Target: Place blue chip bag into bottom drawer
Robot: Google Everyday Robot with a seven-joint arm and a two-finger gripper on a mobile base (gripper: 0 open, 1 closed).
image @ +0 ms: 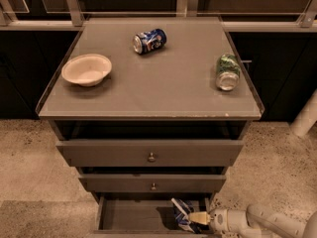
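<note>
The blue chip bag (181,213), dark blue foil with white edges, stands tilted inside the open bottom drawer (130,216) at its right side. My gripper (194,217) reaches in from the lower right, low over the drawer, with its pale tips against the bag's right side. The arm (267,222) trails off to the right edge. The drawer's flat grey floor is bare to the left of the bag.
The cabinet top (163,83) carries a white bowl (86,69) at the left, a blue soda can (149,40) lying at the back and a green can (227,71) lying at the right. Two knobbed drawers (151,155) sit partly open above the bottom one.
</note>
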